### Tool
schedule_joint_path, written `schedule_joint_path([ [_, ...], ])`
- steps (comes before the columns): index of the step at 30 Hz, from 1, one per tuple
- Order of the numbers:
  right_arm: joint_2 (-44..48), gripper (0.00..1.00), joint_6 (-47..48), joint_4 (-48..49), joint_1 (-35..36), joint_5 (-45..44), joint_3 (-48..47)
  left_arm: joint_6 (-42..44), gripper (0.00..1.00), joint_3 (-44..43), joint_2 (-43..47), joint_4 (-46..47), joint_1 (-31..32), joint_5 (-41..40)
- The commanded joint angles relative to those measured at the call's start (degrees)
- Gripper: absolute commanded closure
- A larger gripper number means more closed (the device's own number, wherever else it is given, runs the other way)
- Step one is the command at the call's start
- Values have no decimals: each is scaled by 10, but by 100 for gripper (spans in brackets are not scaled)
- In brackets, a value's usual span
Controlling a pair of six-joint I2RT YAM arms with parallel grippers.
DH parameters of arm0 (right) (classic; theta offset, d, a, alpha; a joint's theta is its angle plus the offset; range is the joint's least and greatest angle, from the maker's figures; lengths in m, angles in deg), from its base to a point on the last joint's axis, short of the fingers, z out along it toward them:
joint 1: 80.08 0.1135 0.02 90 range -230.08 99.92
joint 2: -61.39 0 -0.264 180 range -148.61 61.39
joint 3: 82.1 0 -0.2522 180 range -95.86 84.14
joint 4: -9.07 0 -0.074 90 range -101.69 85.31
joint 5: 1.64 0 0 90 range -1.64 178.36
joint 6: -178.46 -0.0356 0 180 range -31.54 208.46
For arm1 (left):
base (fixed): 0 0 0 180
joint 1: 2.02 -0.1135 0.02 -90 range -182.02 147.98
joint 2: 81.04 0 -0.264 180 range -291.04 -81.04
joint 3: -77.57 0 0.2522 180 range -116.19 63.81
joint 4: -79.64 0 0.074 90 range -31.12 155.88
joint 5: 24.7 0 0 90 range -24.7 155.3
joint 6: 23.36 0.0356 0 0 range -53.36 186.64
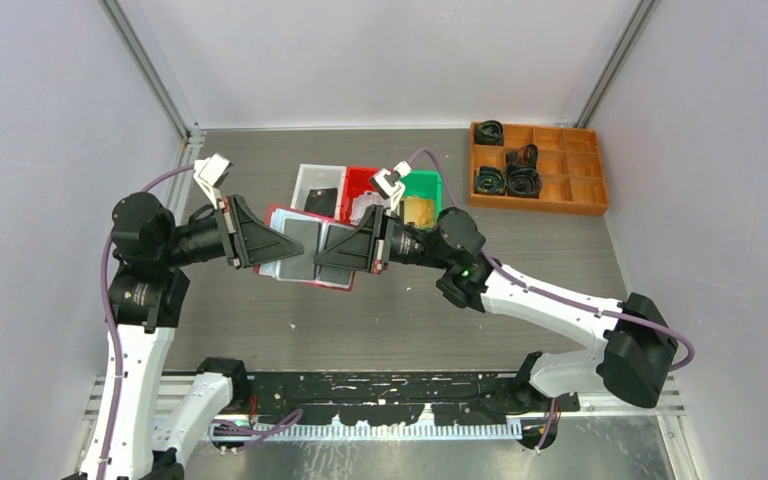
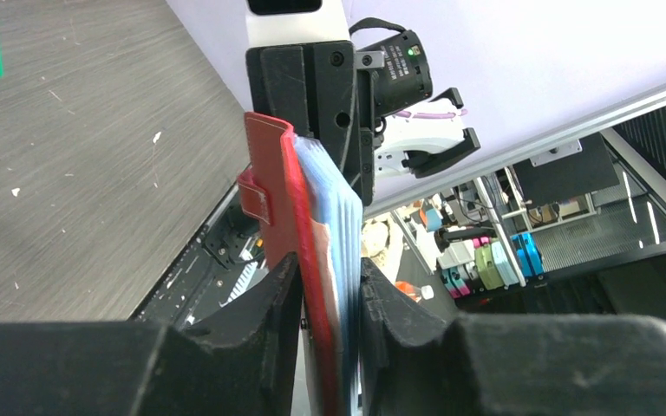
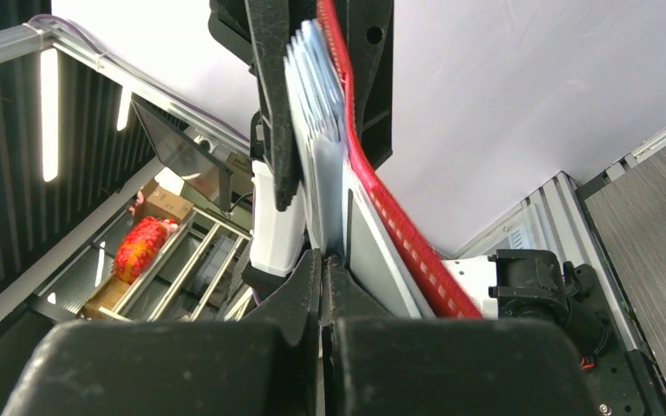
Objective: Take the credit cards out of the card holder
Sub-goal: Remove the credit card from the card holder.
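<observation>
card holder (image 1: 295,265) is up off the table, opened flat between the two arms, near side of the bins. left gripper (image 2: 329,282) is clamped narrow on its red cover and blue sleeves. right gripper (image 3: 323,264) is fully closed at the pale sleeve edge; can't tell if it has a card or just sleeve. 2 dark credit cards (image 1: 300,240) show in the holder, both partly under fingers. 3 bins: white bin (image 1: 305,172) has 1 black card (image 1: 322,203), red bin (image 1: 360,178) contents unclear, green bin (image 1: 430,182) has something gold (image 1: 420,210).
</observation>
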Motion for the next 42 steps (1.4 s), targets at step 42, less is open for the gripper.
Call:
schedule_joint_path([
  [42,48,66,-33,79,-18,-40,65,0,87,-50,0,11,7,28],
])
